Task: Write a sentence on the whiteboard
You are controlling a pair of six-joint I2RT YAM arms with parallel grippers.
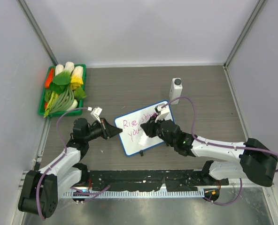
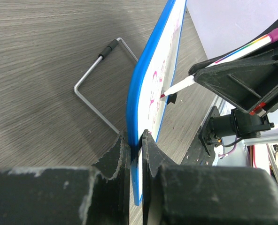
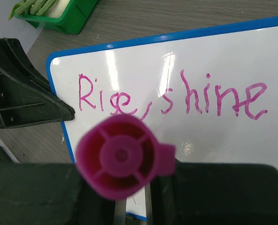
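The whiteboard [image 1: 153,140], white with a blue rim, lies tilted at the table's middle. My left gripper [image 1: 116,132] is shut on its left edge; in the left wrist view the fingers [image 2: 135,140] pinch the blue rim [image 2: 141,89]. The sentence [image 3: 172,98] reads "Rise, shine" in pink, and a second line [image 1: 134,132] starts "you". My right gripper [image 1: 148,127] is shut on a pink marker [image 3: 122,157]. The marker's tip [image 2: 166,93] touches the board's face. The marker's end hides the second line in the right wrist view.
A green tray [image 1: 42,111] of toy vegetables stands at the back left. A white bottle with a grey cap [image 1: 176,90] stands behind the board. A bent wire stand [image 2: 99,79] lies on the wooden table behind the board. Walls close in on three sides.
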